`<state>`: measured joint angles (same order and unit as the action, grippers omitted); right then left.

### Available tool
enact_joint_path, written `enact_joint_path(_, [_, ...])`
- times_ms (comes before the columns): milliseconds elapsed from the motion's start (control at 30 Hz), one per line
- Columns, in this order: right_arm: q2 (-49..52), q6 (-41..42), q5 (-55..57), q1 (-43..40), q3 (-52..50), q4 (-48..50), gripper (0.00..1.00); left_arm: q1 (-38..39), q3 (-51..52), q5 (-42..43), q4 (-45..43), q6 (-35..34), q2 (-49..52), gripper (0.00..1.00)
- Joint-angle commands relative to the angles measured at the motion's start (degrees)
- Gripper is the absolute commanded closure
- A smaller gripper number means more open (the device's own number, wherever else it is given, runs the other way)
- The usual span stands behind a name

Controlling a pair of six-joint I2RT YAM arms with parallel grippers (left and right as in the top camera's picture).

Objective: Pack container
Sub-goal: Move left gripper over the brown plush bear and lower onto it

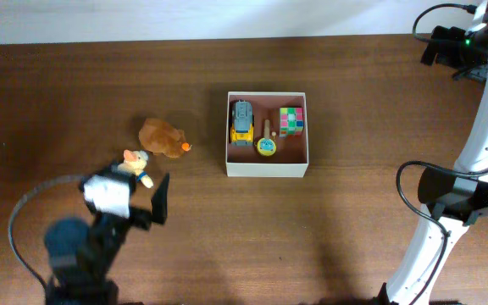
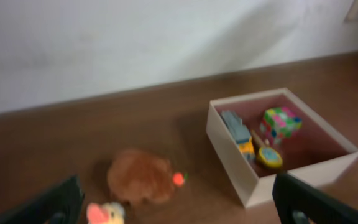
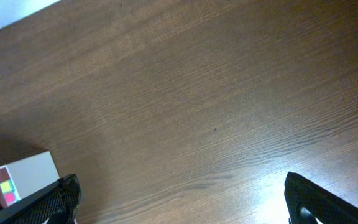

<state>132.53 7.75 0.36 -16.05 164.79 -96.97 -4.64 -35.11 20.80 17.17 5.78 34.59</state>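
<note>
Packing's partway: the container (image 1: 267, 170) sits mid-desk holding a toy car (image 1: 242, 121), a colour cube (image 1: 291, 121) and a small round toy (image 1: 267, 146), and the left gripper (image 2: 179, 214), jaws spread wide, hangs near the little yellow plush (image 1: 135, 161). Next job, I'd say, is dropping onto it and pinching, minding the brown plush (image 1: 161, 136) just beside. The right gripper (image 3: 179, 208), jaws spread and empty, hangs over bare desk (image 3: 216, 93) off to the container's side.

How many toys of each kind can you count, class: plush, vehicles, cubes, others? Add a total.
Plush: 2, brown plush and small plush
Vehicles: 1, toy truck
Cubes: 1, colourful cube
Others: 1, round handled toy
Total: 5
</note>
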Motion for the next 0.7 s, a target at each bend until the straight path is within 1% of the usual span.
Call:
enact_joint_path(0, [-0.04, 0.5, -0.28, -0.09, 0.37, -0.35, 0.01, -0.28, -12.39, 4.24, 6.32, -0.52, 12.98, 0.01])
enact_joint_path(67, [-0.04, 0.5, -0.28, -0.11, 0.37, -0.35, 0.01, -0.28, -19.1, 7.39, 10.78, -0.52, 19.54, 0.01])
enact_joint_path(167, [-0.04, 0.5, -0.28, -0.09, 0.37, -0.35, 0.01, -0.28, -25.22, 12.39, 13.81, -0.52, 27.19, 0.01])
enact_joint_path(300, [-0.04, 0.5, -0.28, -0.11, 0.37, -0.35, 0.01, -0.28, -26.32, 20.22, 14.71, -0.55, 34.45, 0.01])
enact_joint_path(367, [-0.04, 0.5, -0.28, -0.09, 0.37, -0.35, 0.01, -0.28, -26.32, 21.81, 15.23, -0.52, 37.07, 0.01])
enact_joint_path(500, [-0.04, 0.5, -0.28, -0.09, 0.37, -0.35, 0.01, -0.28, -26.34, 20.9, 14.25, -0.7, 41.18, 0.01])
enact_joint_path(533, [-0.04, 0.5, -0.31, -0.09, 0.37, -0.35, 0.01, -0.28, -26.34, 18.49, 14.12, -2.97, 42.21, 0.01])
enact_joint_path(567, [-0.04, 0.5, -0.28, -0.11, 0.37, -0.35, 0.01, -0.28, -26.38, 13.2, 14.19, -7.28, 43.71, 0.01])
enact_joint_path(600, [-0.04, 0.5, -0.31, -0.09, 0.37, -0.35, 0.01, -0.28, -26.4, 9.51, 14.14, -9.88, 45.0, 0.01])
enact_joint_path(667, [-0.04, 0.5, -0.28, -0.11, 0.37, -0.35, 0.01, -0.28, -26.56, 5.99, 13.64, -11.8, 47.84, 0.01])
